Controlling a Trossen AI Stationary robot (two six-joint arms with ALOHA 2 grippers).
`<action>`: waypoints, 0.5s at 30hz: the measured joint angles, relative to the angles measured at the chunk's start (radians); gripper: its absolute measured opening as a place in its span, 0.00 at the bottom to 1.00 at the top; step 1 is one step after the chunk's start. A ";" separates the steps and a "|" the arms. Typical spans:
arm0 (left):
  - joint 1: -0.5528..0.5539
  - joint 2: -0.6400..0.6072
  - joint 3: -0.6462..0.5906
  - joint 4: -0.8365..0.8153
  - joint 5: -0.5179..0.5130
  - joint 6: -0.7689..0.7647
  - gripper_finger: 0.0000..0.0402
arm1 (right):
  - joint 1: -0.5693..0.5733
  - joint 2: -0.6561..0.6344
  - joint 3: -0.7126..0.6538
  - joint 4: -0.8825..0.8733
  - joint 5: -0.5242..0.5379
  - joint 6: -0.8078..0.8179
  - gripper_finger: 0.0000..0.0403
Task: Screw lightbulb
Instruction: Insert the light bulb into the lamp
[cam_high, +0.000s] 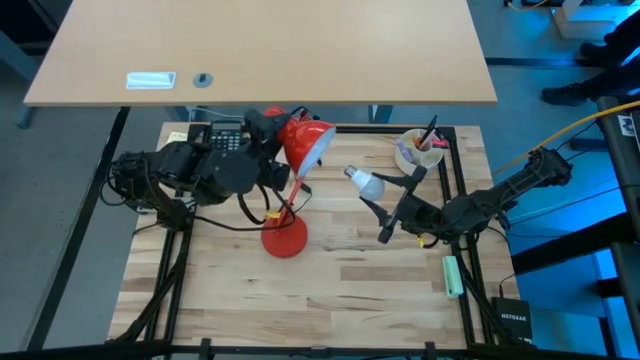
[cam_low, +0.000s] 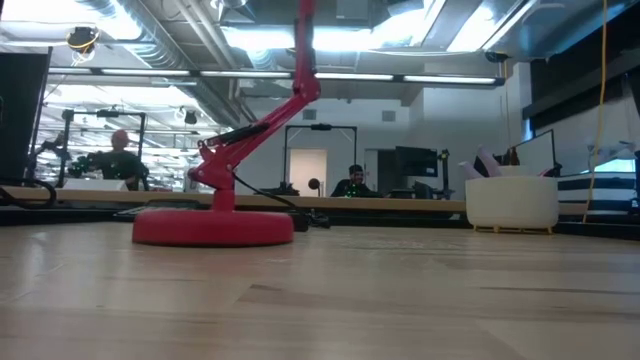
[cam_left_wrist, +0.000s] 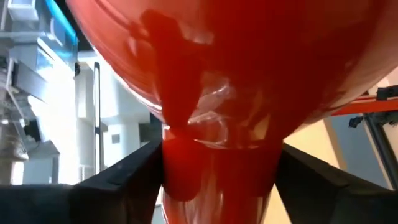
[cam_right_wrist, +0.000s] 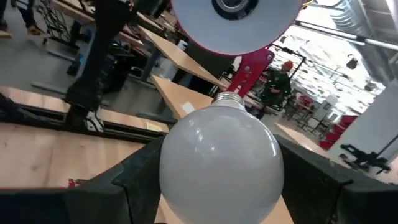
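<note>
Now, on my left, the left pincer (cam_high: 272, 136) is clamped around the narrow neck of the lamp shade (cam_high: 305, 142), its dark fingers (cam_left_wrist: 134, 171) pressing on either side of the red cone in the left wrist view, so I take the shade to be steadied. Below it, the lamp's round base (cam_high: 284, 239) sits on the tabletop (cam_high: 340, 290). Moving right, the lightbulb (cam_high: 363, 181) is off the tabletop, gripped around its white globe by the right pincer (cam_high: 385, 200), screw base pointing toward the shade's opening. In the right wrist view the socket (cam_right_wrist: 231, 6) lies just ahead of the bulb's thread, with a gap between them. As I judge it, pickup and bracing are done; lining up, inserting and twisting the bulb home are all left.
</note>
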 joint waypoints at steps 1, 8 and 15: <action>0.000 0.000 0.000 0.000 -0.007 -0.013 0.60 | 0.000 0.000 0.000 0.001 -0.011 0.009 0.66; -0.005 0.000 0.000 0.011 -0.017 -0.154 0.60 | -0.007 0.000 0.000 0.142 -0.141 0.030 0.66; -0.035 0.031 0.001 0.031 -0.026 -0.071 0.61 | -0.057 0.031 0.182 -0.009 -0.243 0.030 0.66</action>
